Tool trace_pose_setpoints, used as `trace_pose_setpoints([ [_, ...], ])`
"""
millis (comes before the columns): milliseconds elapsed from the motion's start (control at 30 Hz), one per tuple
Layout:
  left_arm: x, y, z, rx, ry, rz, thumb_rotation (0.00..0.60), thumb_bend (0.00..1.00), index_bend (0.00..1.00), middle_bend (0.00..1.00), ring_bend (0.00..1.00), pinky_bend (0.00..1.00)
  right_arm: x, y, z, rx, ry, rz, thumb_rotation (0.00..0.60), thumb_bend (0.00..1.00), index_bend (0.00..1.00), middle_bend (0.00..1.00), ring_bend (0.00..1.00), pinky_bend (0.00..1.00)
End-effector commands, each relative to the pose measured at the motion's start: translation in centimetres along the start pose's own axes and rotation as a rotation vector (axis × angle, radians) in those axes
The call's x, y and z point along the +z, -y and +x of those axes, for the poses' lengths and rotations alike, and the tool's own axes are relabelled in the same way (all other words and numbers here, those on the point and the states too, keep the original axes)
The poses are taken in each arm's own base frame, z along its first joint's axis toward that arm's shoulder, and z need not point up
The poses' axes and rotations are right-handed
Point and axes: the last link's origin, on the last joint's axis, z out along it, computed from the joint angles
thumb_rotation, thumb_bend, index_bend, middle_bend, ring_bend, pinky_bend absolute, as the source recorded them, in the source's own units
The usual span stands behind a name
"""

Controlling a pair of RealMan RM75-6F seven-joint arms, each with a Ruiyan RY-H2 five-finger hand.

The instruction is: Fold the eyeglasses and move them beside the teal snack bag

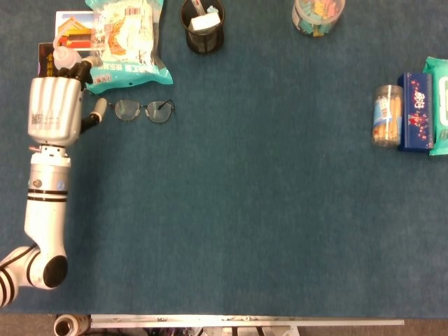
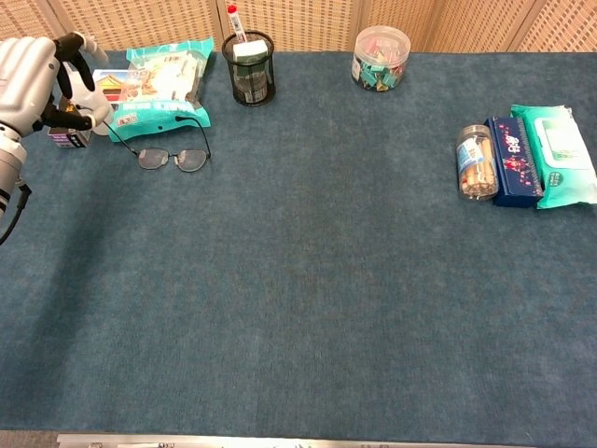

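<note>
mesh pen cup (image 1: 202, 26), clear tub (image 1: 318, 15) at back; snack jar (image 1: 386, 116), blue box (image 1: 416, 112), wipes pack (image 1: 439, 105) right.

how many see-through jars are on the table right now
2. One clear jar with colourful contents stands at the far edge, right of the black mesh cup. The other clear jar lies at the right side, against the dark blue box. None appear hidden.
</note>
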Motion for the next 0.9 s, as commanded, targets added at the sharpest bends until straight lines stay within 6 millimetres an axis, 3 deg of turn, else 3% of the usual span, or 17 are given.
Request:
trace_pose_setpoints([
  [33,-0.2,0.3,0.5,-0.011,-0.018,0.005,0.600,0.25,0.23,0.42,0.54,0.89,0.1,0.0,0.2,-0.001,-0.005,0.001,0.600,0.17,0.23,0.34,0.32,0.54],
  [233,0.2,1.6,1.3,-0.005,-0.057,0.048,0.600,0.25,0.23,0.33,0.42,0.80,0.3,0.1,0.8,-0.008,-0.024,0.006,0.600,0.17,0.23,0.34,0.32,0.54],
  [433,0.5,3.4,1.4,-0.003,-0.070,0.107,0.600,0.25,0.23,0.31,0.36,0.75,0.6,0.1,1.4,-0.013,-0.045,0.008,0.600,0.17,0.23,0.34,0.32,0.54],
  [900,1.3,5.1,-1.6,0.010,-0.038,0.127,0.600,0.25,0.23,0.19,0.24,0.56,1.0,0.3,2.3,-0.026,-0.058,0.018,0.600,0.17,0.23,0.34,0.32,0.54],
])
